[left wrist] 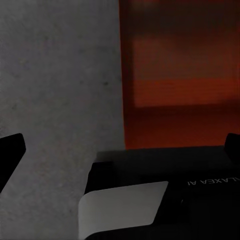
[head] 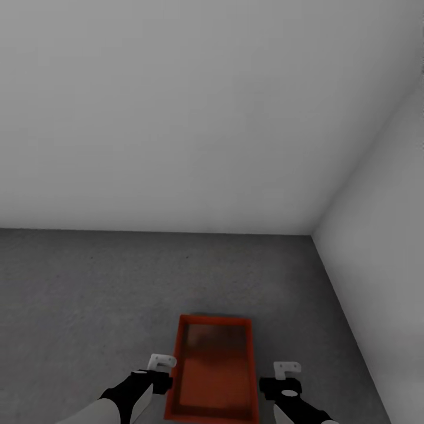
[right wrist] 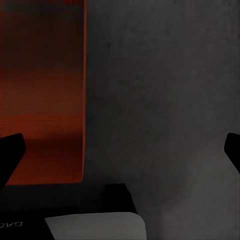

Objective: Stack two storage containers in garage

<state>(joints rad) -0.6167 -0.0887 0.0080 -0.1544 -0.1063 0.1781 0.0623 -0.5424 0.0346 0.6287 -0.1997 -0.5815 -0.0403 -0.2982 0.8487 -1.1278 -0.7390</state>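
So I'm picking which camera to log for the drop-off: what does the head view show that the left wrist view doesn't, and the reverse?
Head view alone: the two pale walls meeting in a corner, the storage container's whole open rectangle, and both arms, left pincer and right pincer, flanking it without holding it.
Left wrist view alone: a close look down into the container and at its left rim, plus part of the arm's printed label.
Both: the orange-red container and the grey concrete floor.

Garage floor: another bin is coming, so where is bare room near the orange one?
Bare dark grey concrete floor runs wide between the orange-red rectangular storage container and the pale grey back wall, and out to the left. Tighter: the strip toward the right wall. Both claws flank the container.
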